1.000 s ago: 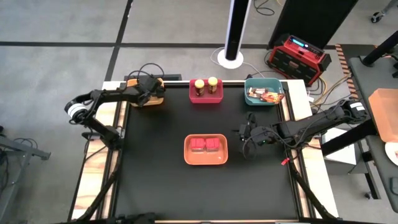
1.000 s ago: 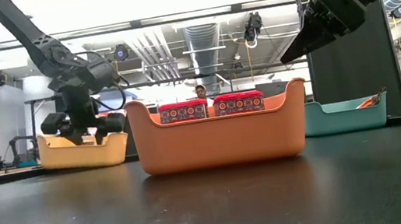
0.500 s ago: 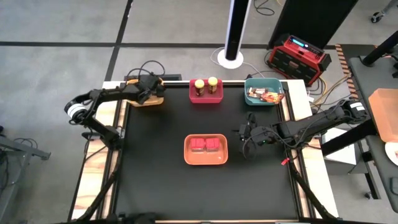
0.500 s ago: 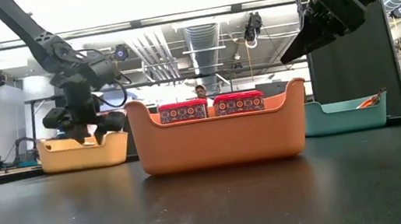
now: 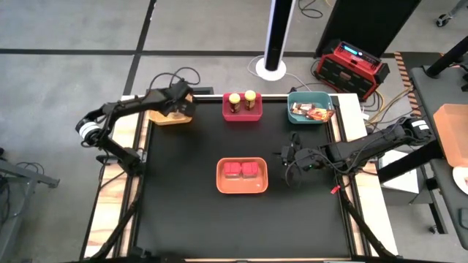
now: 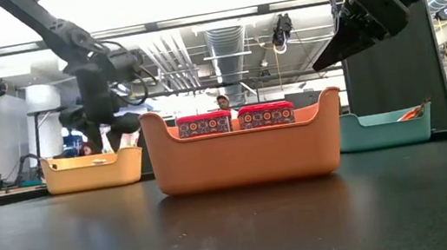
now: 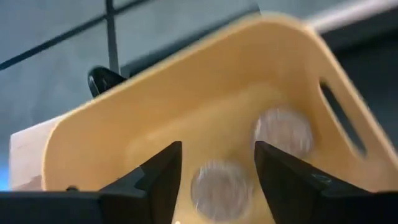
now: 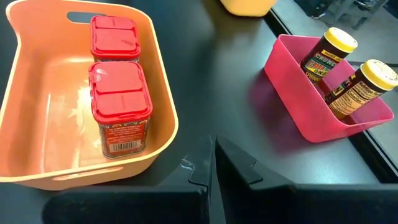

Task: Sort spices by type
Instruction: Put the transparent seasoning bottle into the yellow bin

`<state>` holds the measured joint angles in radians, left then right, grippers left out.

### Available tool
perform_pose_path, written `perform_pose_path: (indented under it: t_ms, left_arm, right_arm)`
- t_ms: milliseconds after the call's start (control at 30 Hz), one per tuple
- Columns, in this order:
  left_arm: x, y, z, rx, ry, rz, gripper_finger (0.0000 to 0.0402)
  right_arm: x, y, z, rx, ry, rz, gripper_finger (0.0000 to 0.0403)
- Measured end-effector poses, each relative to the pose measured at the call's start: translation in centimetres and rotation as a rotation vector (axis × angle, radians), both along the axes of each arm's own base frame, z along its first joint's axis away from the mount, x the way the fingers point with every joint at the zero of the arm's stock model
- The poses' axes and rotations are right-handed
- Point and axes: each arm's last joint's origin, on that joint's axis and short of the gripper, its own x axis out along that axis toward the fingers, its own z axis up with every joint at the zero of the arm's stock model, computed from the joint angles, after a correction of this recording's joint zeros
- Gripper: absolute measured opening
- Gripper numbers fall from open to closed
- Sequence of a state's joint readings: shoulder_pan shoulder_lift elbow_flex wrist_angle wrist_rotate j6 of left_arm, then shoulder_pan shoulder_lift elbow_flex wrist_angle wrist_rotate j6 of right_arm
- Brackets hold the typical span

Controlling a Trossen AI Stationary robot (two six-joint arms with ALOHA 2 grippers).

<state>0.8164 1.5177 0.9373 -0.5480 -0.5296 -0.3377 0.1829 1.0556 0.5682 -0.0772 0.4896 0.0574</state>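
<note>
My left gripper [image 7: 217,152] hangs open over the yellow tray [image 5: 174,117] at the table's far left, with nothing between its fingers. Two grey-topped clear shakers [image 7: 283,130] [image 7: 219,185] stand on the tray's floor below it. My right gripper [image 8: 212,146] is shut and holds nothing. It hovers to the right of the orange tray [image 5: 242,188], where two red tubs [image 8: 119,102] [image 8: 113,36] stand upright. Two yellow-lidded jars [image 5: 234,100] [image 5: 250,96] lean in the red tray [image 8: 311,118]. Orange-brown packets [image 5: 311,111] lie in the teal tray [image 5: 295,97].
The four trays take up the far edge and the middle of the black table top [image 5: 190,212]. Its near half and left side are bare mat. Beyond the far edge stand a white pole base [image 5: 270,69] and a red box [image 5: 351,66] on the floor.
My left gripper has risen a little, to about the yellow tray's rim height, while staying open. The shakers have stayed in the tray.
</note>
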Motion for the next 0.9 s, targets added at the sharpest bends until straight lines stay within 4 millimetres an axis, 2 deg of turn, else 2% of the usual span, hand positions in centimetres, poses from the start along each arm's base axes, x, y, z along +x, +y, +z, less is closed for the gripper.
perform_pose_path:
  t_ms: [100, 200, 267, 333, 500, 667, 900]
  left_arm:
    - [-0.2, -0.5, 0.6, -0.109, 0.061, -0.076, 0.0149]
    - [-0.5, -1.0, 1.0, -0.215, 0.107, -0.158, 0.0085]
    - [-0.5, -1.2, 1.6, -0.232, 0.115, -0.168, 0.0036]
    - [-0.6, -1.3, 2.3, -0.226, 0.114, -0.179, 0.001]
    - [-0.6, -1.8, 2.7, -0.28, 0.095, -0.312, 0.0005]
    - [-0.9, -2.4, 1.2, -0.358, 0.08, -0.336, 0.0001]
    - [-1.2, -2.4, -0.5, -0.3, 0.08, -0.306, 0.0]
  right_arm:
    - [0.0, 0.0, 0.0, -0.001, 0.0, 0.001, 0.0012]
    - [0.0, 0.0, 0.0, 0.001, -0.001, -0.001, 0.0012]
    - [0.0, 0.0, 0.0, 0.001, 0.0, -0.001, 0.0012]
    - [0.0, 0.0, 0.0, 0.001, 0.0, -0.001, 0.0012]
    - [0.0, 0.0, 0.0, -0.002, 0.001, 0.001, 0.0012]
    - [0.0, 0.0, 0.0, -0.003, 0.001, 0.001, 0.0012]
    - [0.0, 0.0, 0.0, -0.004, 0.002, 0.002, 0.0012]
